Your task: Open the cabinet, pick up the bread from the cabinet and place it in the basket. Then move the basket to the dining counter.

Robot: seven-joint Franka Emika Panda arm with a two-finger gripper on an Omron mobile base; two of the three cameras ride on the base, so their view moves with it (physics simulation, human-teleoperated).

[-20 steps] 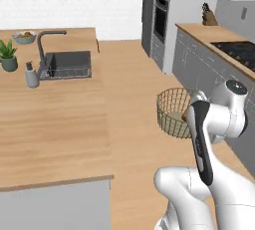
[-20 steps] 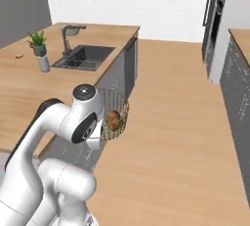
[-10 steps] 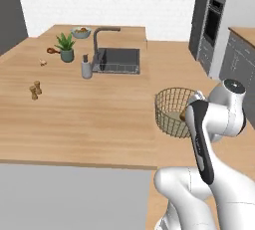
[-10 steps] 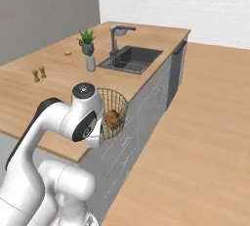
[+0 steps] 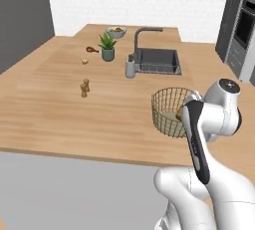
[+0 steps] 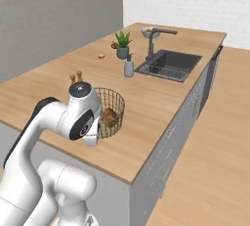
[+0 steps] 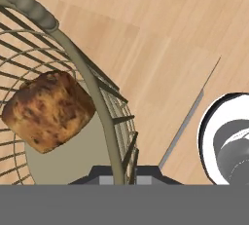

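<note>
- Carrying the basket [image 5: 172,110] with the gripper [image 7: 118,176] clenched on its rim; in the hand view the wire rim is running down between the two dark finger tips, so the jaws are grasping the basket wall.
- Bread [image 7: 47,110] is sitting inside the basket, on its pale floor, close to the gripped side of the wall; in the right base view it is showing as a brown lump [image 6: 110,117] through the mesh.
- Basket is appearing to hang above the near edge of the long wood-topped counter [image 5: 60,109], beside the arm; whether its base is touching the top I cannot tell.
- Counter is also carrying a sink [image 5: 157,60] with a dark faucet [image 5: 143,39], a potted plant [image 5: 107,48], a soap dispenser [image 5: 130,68] and a small shaker pair [image 5: 84,88], all well apart from the basket.
- Step in hand, as I judge it: the last one, moving the loaded basket to the dining counter; cabinet and bread-loading steps are looking done.
- Next move is calling for lowering the basket level onto bare wood inboard of the edge, then releasing the rim only once the base is resting flat.
- Risk: one-sided rim grip may be tilting the basket and letting the bread roll.
</note>
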